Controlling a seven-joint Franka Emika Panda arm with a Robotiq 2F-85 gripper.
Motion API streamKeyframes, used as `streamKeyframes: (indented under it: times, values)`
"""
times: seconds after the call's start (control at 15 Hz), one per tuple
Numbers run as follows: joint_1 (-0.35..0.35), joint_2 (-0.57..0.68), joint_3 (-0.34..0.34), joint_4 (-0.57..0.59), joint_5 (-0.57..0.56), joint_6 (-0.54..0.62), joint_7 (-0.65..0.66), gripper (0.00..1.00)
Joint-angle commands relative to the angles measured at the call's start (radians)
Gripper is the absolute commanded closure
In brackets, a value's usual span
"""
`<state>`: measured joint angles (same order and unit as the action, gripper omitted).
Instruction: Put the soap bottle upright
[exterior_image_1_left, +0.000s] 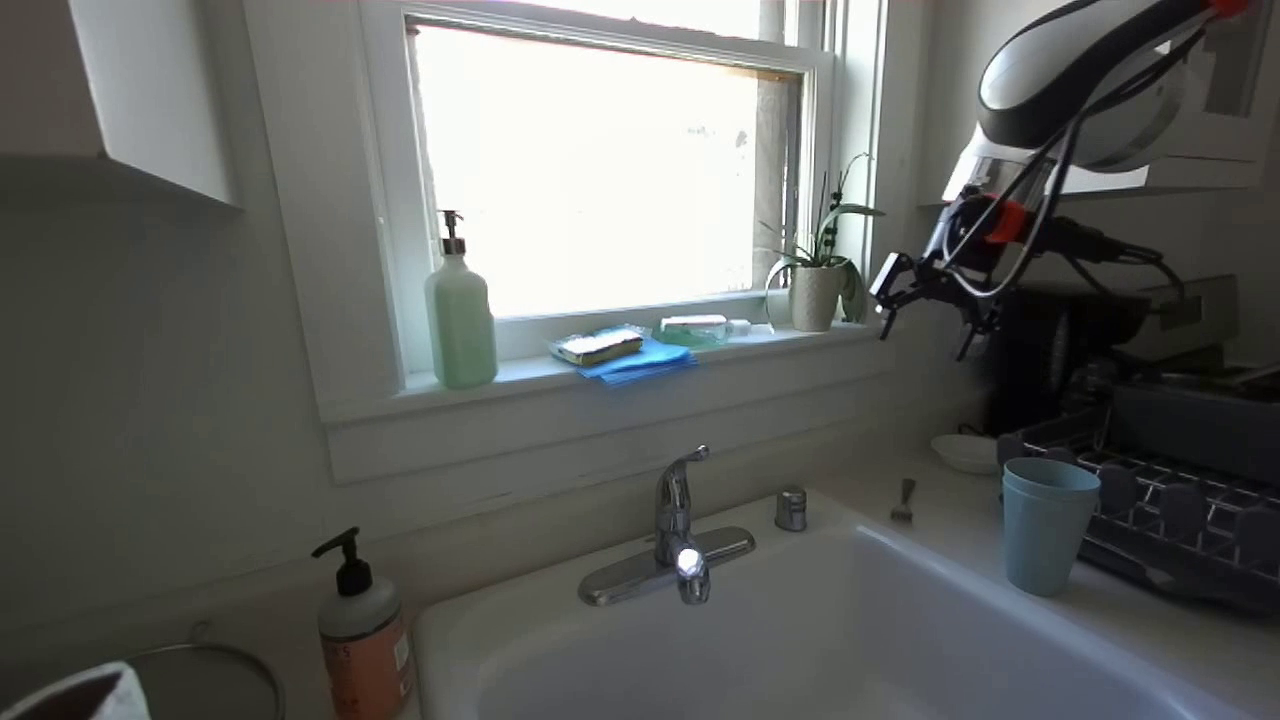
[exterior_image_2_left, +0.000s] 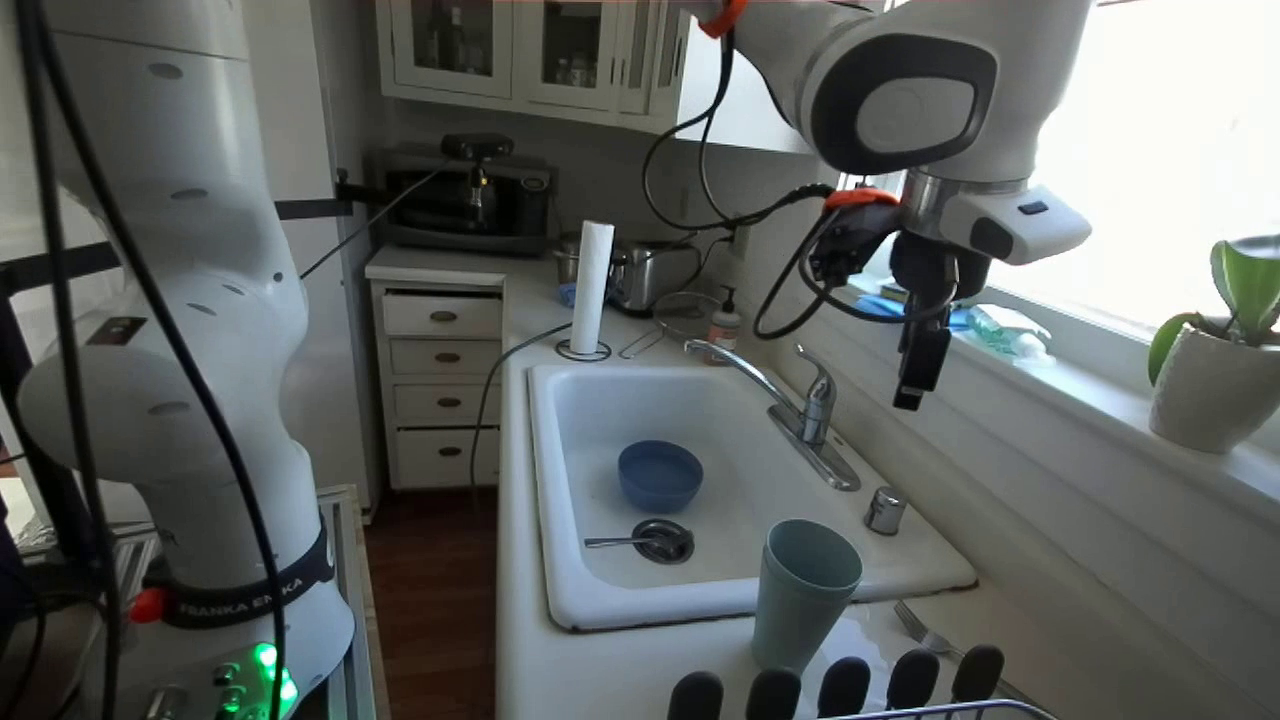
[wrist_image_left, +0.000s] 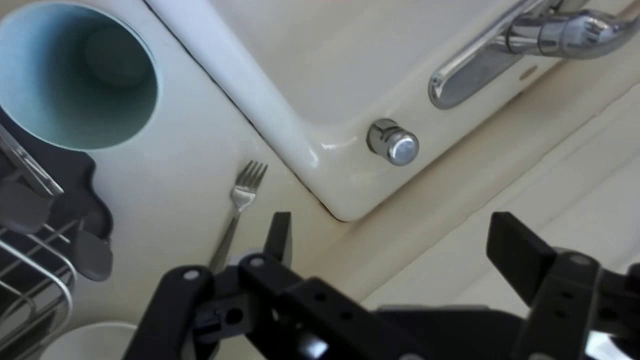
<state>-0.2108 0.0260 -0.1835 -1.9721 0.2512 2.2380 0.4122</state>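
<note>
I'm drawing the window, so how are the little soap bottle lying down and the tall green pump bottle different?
The soap bottle lies on its side; the green pump bottle stands upright. The soap bottle is small; the green pump bottle is bigger. The soap bottle ends in a whitish cap, the green pump bottle in a dark pump. Both are on the windowsill and look greenish.

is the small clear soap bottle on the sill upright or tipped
Tipped: in both exterior views the soap bottle lies on its side on the windowsill, cap pointing toward the potted plant.
</note>
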Motion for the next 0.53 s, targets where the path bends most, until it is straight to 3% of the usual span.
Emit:
streamKeyframes:
  times: [0.0,0.13,0.2,0.47]
  values:
    - [0.005,0.160,0.002,0.197,0.106,-0.011,-0.014,0.00]
    - [0.006,0.150,0.010,0.221,0.151,-0.136,0.042,0.00]
    - [0.009,0.134,0.001,0.160,0.104,-0.051,0.011,0.00]
    - [0.010,0.149,0.006,0.206,0.125,-0.113,0.027,0.00]
